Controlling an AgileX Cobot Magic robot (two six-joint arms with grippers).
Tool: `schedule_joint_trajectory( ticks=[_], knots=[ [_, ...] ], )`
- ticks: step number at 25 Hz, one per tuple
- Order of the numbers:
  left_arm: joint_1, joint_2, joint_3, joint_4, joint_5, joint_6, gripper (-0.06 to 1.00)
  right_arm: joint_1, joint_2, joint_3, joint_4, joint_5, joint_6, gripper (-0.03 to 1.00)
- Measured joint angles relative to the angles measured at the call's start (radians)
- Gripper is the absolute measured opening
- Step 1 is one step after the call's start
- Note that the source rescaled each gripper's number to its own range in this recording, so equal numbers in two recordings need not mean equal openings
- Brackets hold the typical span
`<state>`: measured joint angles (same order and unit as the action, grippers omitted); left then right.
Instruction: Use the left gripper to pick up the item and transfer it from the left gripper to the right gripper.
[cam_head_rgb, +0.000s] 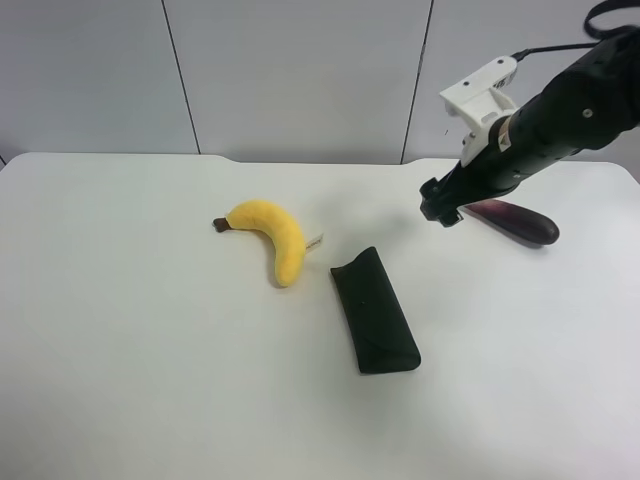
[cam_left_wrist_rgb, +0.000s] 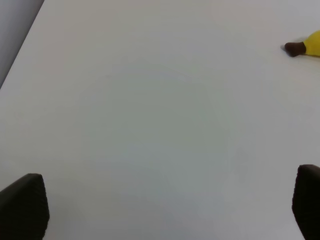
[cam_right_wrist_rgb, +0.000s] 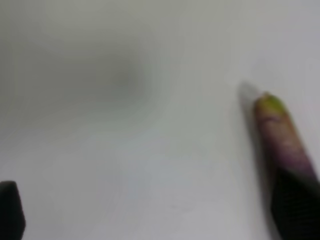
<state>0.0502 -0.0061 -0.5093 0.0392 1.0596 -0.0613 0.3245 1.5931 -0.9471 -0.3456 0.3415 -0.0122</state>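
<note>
The item, a toy eggplant (cam_head_rgb: 515, 220), lies on the white table (cam_head_rgb: 150, 350) at the exterior high view's right. It is dark purple, and its green end shows blurred in the right wrist view (cam_right_wrist_rgb: 280, 132). The right gripper (cam_head_rgb: 440, 212), on the black arm with a white bracket, hovers just beside the eggplant. In its wrist view the right gripper (cam_right_wrist_rgb: 155, 210) is open, with the eggplant by one finger (cam_right_wrist_rgb: 300, 210) and not between the two. The left gripper (cam_left_wrist_rgb: 165, 210) is open and empty over bare table. Its arm is out of the exterior high view.
A yellow banana (cam_head_rgb: 272, 235) lies mid-table; its brown stem end shows in the left wrist view (cam_left_wrist_rgb: 295, 48). A dark green flat case (cam_head_rgb: 375, 312) lies to the right of the banana. A grey panelled wall (cam_head_rgb: 300, 70) stands behind the table.
</note>
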Motion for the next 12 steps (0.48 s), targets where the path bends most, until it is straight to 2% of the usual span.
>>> schedule_joint_trajectory(
  ticks=[4, 12],
  knots=[
    [0.0, 0.0, 0.0, 0.0, 0.0, 0.0, 1.0, 0.0, -0.138, 0.0, 0.059, 0.11, 0.0, 0.97],
    [0.0, 0.0, 0.0, 0.0, 0.0, 0.0, 1.0, 0.0, -0.476, 0.0, 0.173, 0.475, 0.0, 0.97]
  ],
)
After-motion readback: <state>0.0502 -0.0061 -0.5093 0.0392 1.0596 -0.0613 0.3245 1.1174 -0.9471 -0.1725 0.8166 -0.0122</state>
